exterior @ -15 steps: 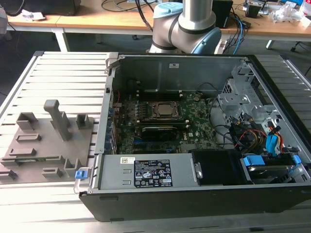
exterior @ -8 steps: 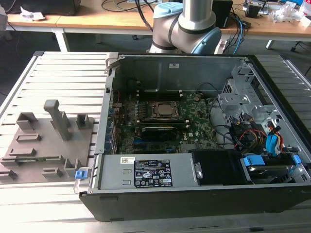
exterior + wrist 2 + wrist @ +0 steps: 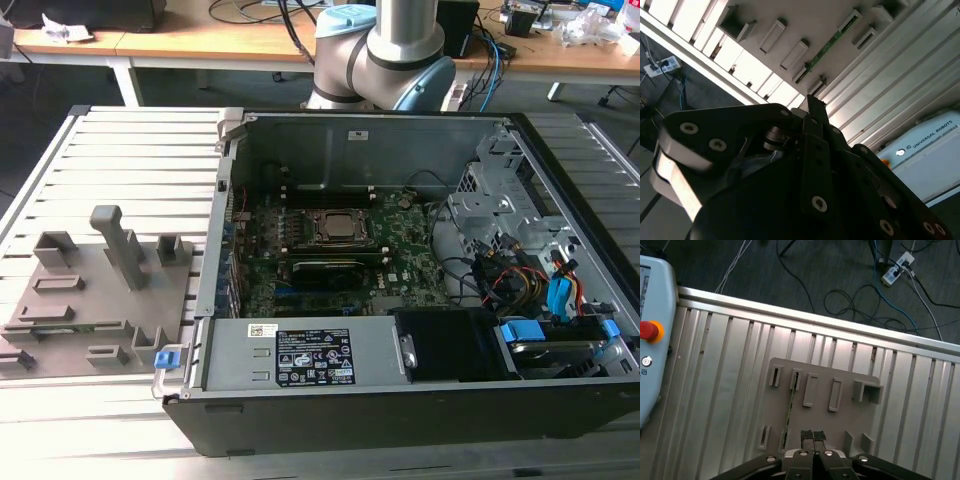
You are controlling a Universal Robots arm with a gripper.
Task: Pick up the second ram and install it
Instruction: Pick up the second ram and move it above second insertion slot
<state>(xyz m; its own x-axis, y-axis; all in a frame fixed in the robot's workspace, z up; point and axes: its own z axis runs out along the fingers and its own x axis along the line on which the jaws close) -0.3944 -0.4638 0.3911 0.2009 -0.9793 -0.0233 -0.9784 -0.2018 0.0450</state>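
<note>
The second ram [image 3: 788,412] is a thin green stick standing on edge in a slot of the grey fixture plate [image 3: 840,417]. In the second wrist view the ram [image 3: 832,42] runs slantwise across the same plate [image 3: 805,20]. My gripper [image 3: 812,436] hovers above the plate, a short way to the side of the ram and not touching it. Its two black pads [image 3: 806,435] meet with nothing between them, so it is shut. In the exterior view the fixture plate [image 3: 75,300] lies on the slatted table at the exterior view's left, beside the open computer case [image 3: 400,390].
The case holds a green motherboard [image 3: 400,255], a black card [image 3: 325,270] and bundles of cables [image 3: 500,275]. A teach pendant with a red button [image 3: 649,331] lies on the slatted table [image 3: 920,405]. Cables and a power strip [image 3: 897,265] lie on the floor past the table edge.
</note>
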